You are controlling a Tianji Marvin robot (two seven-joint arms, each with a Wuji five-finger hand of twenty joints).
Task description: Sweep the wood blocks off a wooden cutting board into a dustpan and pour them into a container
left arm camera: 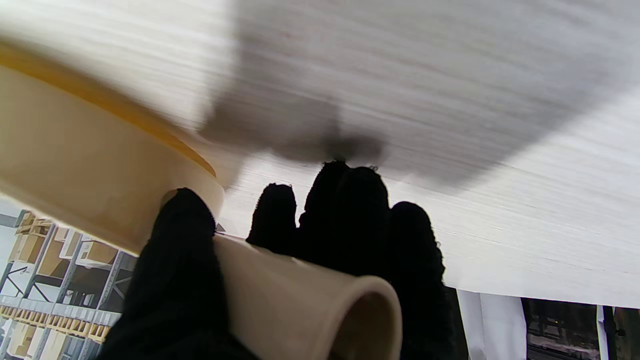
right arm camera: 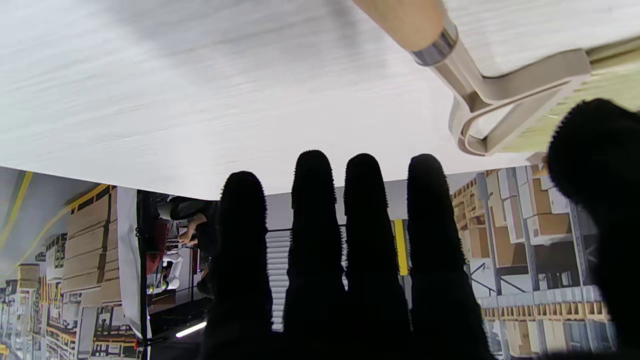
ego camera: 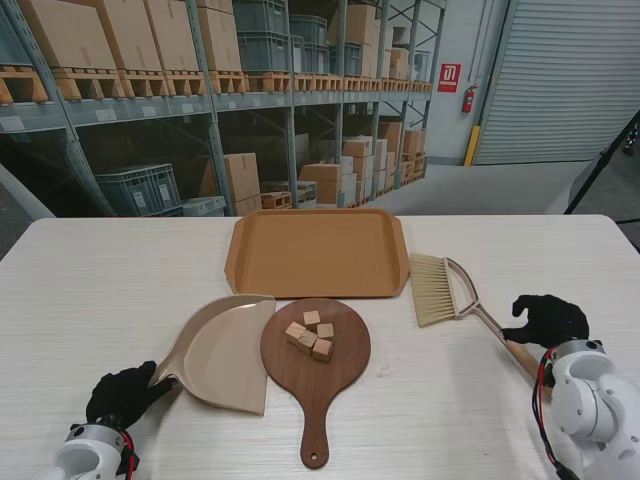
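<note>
Tray (ego camera: 250, 262): container, at twelve o'clock from the cutting board (ego camera: 315, 360).
Dustpan (ego camera: 222, 350): mouth touching the board's nine o'clock edge; left hand (ego camera: 125, 395) grips its handle.
Brush (ego camera: 450, 290): right hand (ego camera: 545, 320) hovers with fingers spread; grasp the handle firmly.
Blocks (ego camera: 311, 334): clustered mid-board; sweep toward nine o'clock.
</note>
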